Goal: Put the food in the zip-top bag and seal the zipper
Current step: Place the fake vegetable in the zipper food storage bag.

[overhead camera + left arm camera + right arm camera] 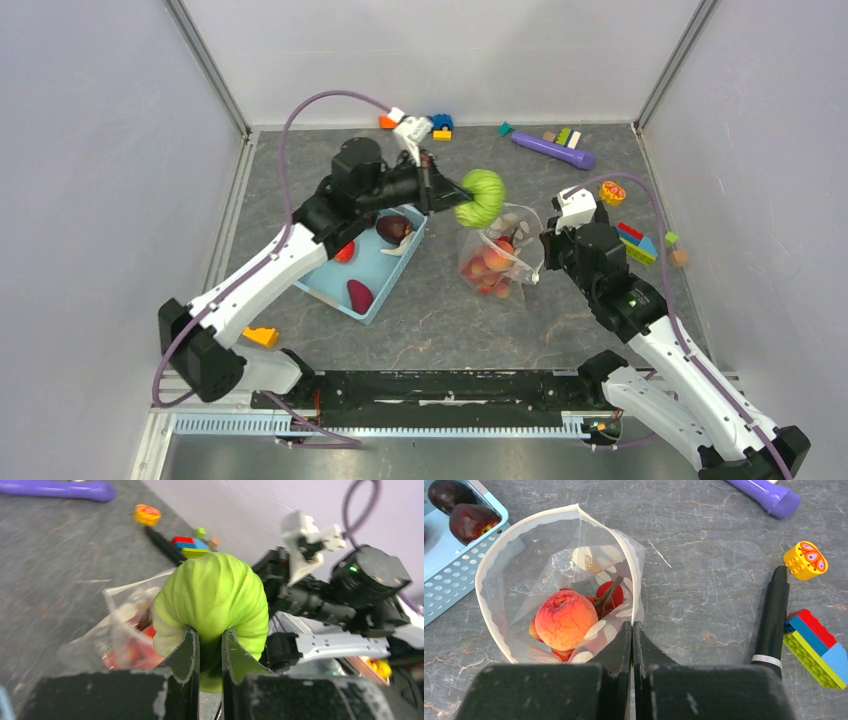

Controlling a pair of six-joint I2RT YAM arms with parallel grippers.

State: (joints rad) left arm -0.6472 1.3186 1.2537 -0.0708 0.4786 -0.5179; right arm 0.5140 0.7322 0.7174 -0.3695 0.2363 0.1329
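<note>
Our left fingers (440, 190) grasp the green toy vegetable (481, 197) in the air at the far rim of the open zip-top bag (525, 235), mid-counter (430, 320). Our right fingers (632, 640) are clenched on the bag's rim; orange and red food (565, 620) lies inside.

1. The grey, stone-patterned table (430, 300) carries a light blue basket (383, 262), with the dotted zip-top bag (500, 255) near its right.
2. At the back lie a purple cylinder (553, 150) and building blocks (440, 125).
3. At the right, coloured bricks (637, 243) sit beside what may be a black marker (772, 615).
4. An orange block (261, 337) lies near left.
</note>
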